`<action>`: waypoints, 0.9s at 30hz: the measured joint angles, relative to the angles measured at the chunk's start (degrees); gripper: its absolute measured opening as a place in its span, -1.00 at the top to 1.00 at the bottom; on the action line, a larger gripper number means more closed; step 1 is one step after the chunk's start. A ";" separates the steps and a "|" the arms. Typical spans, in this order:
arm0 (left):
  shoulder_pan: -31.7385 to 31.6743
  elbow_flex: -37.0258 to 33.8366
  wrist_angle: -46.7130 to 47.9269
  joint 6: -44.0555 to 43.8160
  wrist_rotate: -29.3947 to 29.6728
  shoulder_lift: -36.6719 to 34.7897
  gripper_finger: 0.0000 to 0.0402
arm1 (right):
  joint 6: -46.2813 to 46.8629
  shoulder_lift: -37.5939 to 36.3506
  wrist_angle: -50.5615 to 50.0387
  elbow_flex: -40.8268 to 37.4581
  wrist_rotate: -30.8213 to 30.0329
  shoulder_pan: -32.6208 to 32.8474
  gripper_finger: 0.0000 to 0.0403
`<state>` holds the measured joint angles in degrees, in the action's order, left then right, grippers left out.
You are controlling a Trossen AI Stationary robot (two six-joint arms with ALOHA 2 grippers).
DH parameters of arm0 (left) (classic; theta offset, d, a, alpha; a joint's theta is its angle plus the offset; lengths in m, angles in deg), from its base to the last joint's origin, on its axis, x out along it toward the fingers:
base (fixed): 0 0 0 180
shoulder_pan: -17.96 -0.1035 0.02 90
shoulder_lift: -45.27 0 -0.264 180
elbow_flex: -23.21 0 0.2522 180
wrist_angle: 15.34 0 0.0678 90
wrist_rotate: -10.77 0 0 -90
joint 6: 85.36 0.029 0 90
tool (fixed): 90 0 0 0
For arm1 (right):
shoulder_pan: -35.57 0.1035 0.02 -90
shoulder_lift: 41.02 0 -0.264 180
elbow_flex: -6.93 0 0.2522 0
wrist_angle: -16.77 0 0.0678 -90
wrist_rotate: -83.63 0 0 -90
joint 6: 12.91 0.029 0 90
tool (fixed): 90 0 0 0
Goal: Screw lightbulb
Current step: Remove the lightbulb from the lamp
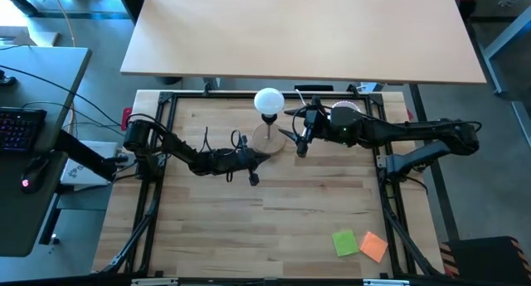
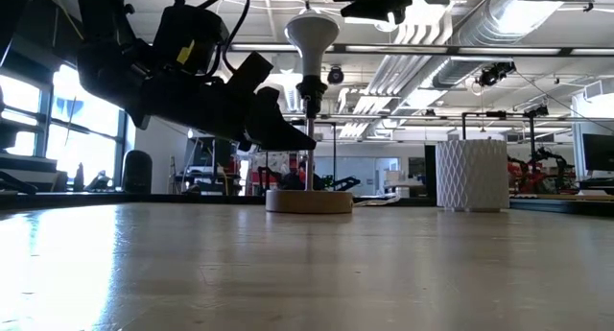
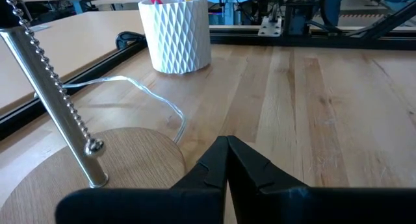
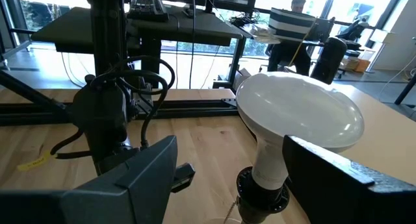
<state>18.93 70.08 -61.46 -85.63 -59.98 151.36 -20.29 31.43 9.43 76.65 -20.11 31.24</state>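
The white lightbulb (image 1: 268, 100) sits screw end down in the black socket (image 4: 262, 189), on top of the thin metal stem (image 3: 49, 97) of a round wooden lamp base (image 1: 267, 138). In the low view the lightbulb (image 2: 312, 32) stands upright, high above the lamp base (image 2: 309, 200). My right gripper (image 1: 297, 130) is open, level with the lightbulb (image 4: 299, 113) on its right side. The fingers (image 4: 140, 169) are apart and the bulb's neck lies beyond them. My left gripper (image 3: 227, 147) is shut and hovers low by the base's near edge (image 3: 156, 152), in front of the stem.
A white ribbed cup (image 3: 177, 32) with pink items stands on the table to the right of the lamp. A bead chain (image 3: 62, 94) hangs along the stem. Green and orange sticky notes (image 1: 358, 244) lie at the near right. A second tabletop (image 1: 299, 29) lies beyond the far edge.
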 joint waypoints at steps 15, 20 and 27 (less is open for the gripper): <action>0.28 -0.07 0.08 1.60 2.01 -2.76 1.00 | -0.66 -1.93 -5.22 0.00 -1.25 -0.56 0.83; 0.29 -0.50 1.20 6.45 0.46 -10.79 1.00 | -1.68 -5.02 -7.64 -0.68 -0.80 -1.54 0.91; -5.01 2.51 13.54 7.18 -8.20 -26.53 1.00 | -1.10 -7.68 -9.08 -0.68 13.72 -5.88 0.99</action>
<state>13.92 72.58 -47.92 -78.45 -68.18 124.83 -21.39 23.75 0.34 75.98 -6.38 25.36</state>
